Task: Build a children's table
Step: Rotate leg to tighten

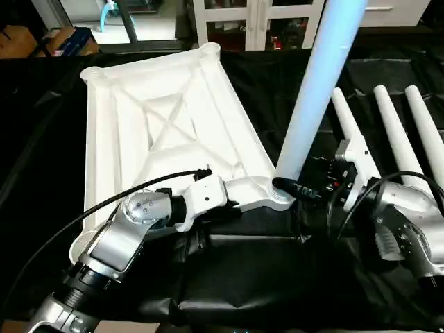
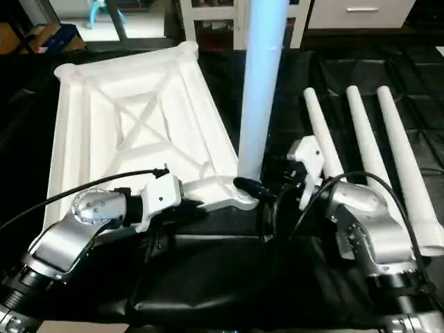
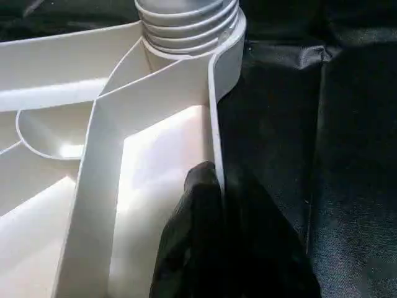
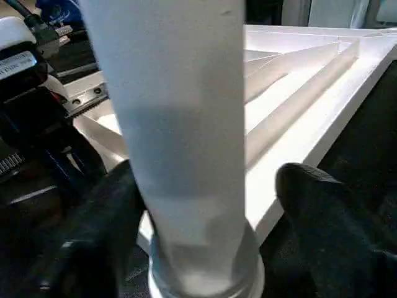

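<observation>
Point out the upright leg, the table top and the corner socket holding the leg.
upright leg (image 1: 309, 104), left eye view, middle of its shaft.
table top (image 1: 166, 118), left eye view, ribbed underside.
corner socket (image 3: 186, 25), left wrist view, ringed collar.

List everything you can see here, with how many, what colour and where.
Table top: one, white, upside down on the black cloth, ribs facing up.
Standing leg: one, white, upright in the near corner socket.
Loose legs: three, white, lying side by side right of the top.
Black cloth: one, covering the work surface.
Cabinet: one, white, behind the cloth.
Left end effector: black fingers on the top's edge wall.
Right end effector: black fingers either side of the standing leg's base.
</observation>
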